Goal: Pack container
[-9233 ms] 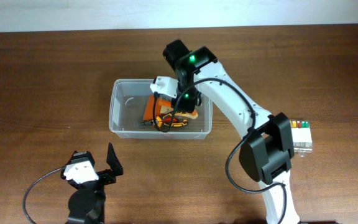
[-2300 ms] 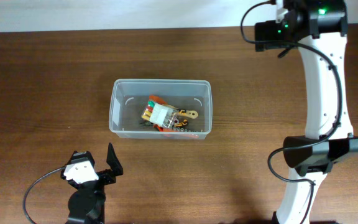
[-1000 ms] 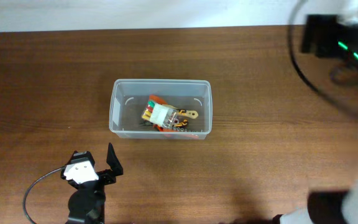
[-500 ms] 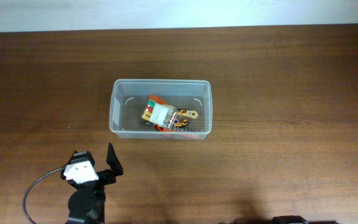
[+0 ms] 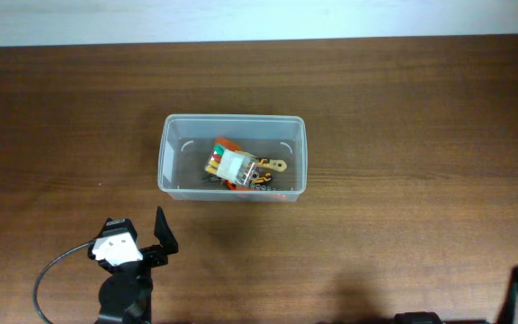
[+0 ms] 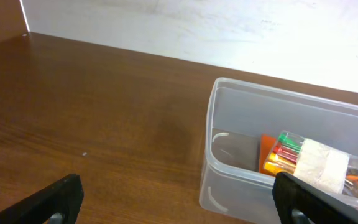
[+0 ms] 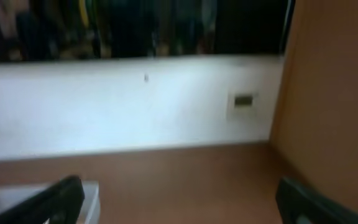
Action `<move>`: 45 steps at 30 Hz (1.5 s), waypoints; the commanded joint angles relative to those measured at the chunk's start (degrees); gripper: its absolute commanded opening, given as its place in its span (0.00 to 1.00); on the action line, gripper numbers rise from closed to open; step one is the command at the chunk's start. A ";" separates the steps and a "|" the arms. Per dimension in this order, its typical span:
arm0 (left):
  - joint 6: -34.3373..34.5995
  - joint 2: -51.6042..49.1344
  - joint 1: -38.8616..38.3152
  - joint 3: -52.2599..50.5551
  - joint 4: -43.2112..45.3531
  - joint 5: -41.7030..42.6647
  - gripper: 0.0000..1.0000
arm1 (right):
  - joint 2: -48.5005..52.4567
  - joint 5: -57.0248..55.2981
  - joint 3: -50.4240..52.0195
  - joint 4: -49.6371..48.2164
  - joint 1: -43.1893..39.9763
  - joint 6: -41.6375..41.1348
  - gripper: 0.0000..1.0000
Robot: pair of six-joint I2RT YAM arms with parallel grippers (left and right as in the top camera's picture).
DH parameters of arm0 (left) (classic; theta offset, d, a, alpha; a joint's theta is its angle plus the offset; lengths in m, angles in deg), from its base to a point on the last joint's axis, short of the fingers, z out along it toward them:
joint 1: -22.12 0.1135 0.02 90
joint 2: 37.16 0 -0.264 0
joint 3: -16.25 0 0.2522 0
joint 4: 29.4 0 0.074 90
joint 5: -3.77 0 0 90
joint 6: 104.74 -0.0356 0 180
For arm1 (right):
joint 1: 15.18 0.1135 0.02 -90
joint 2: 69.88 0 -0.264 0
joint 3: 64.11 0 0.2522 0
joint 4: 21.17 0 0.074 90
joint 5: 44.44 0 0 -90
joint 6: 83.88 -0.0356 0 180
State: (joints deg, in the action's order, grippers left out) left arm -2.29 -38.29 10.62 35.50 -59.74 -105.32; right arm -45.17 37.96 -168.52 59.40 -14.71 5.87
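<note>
**Overhead view.** Locate the large rectangular clear plastic container (image 5: 232, 118) at mid-table on the dark brown wooden table (image 5: 403, 108), open top up. Note inside it a small clear case with coloured bits (image 5: 230, 163), lying on an orange-handled tool (image 5: 224, 143), with a tan piece (image 5: 275, 165) poking out to the right. Of the right arm (image 5: 516, 297), see only a dark sliver at the lower right corner. Compare with about nine seconds back: right arm then reaching down into the container, case then out on the table at the right. Compare with about two seconds back: case already inside, right arm at the far right edge of the table, afterwards blurred and then almost out of view. Find the left gripper (image 5: 137, 227) near the front edge, left of the container and close to it, in the same place as in every earlier frame.

**Left wrist view.** Read the left gripper (image 6: 185, 208) as released: black fingertips (image 6: 56, 201) at the two lower corners, spread wide, nothing between them. See the container (image 6: 211, 155) ahead and to the right, with the case and the orange-handled tool visible inside.

**Right wrist view.** Expect heavy blur. Read the right gripper (image 7: 185, 208) as released as well: dark fingertips (image 7: 58, 198) far apart, holding nothing. Make out a white wall (image 7: 135, 106) beyond a strip of the table. Note a pale corner (image 7: 17, 198) at the lower left; cannot tell whether container or not.
</note>
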 commanded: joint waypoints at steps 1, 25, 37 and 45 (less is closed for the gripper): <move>-0.50 0.35 -0.24 -0.15 -0.13 -0.22 0.99 | -7.65 0.83 14.71 -7.21 0.26 -0.72 0.99; -0.50 0.35 -0.24 -0.17 -0.13 -0.22 0.99 | -21.00 8.46 77.18 -57.94 -0.17 -0.70 0.99; -0.50 0.35 -0.22 -0.15 -0.13 -0.22 0.99 | -24.50 8.46 82.25 -57.66 -0.17 -0.70 0.99; -0.50 0.35 -0.24 -0.15 -0.13 -0.22 0.99 | -24.50 8.59 85.74 -58.29 -0.15 -1.05 0.99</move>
State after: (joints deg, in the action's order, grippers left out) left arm -2.29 -38.29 10.59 35.50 -59.78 -105.34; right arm -69.04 45.70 -84.07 1.59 -14.73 5.82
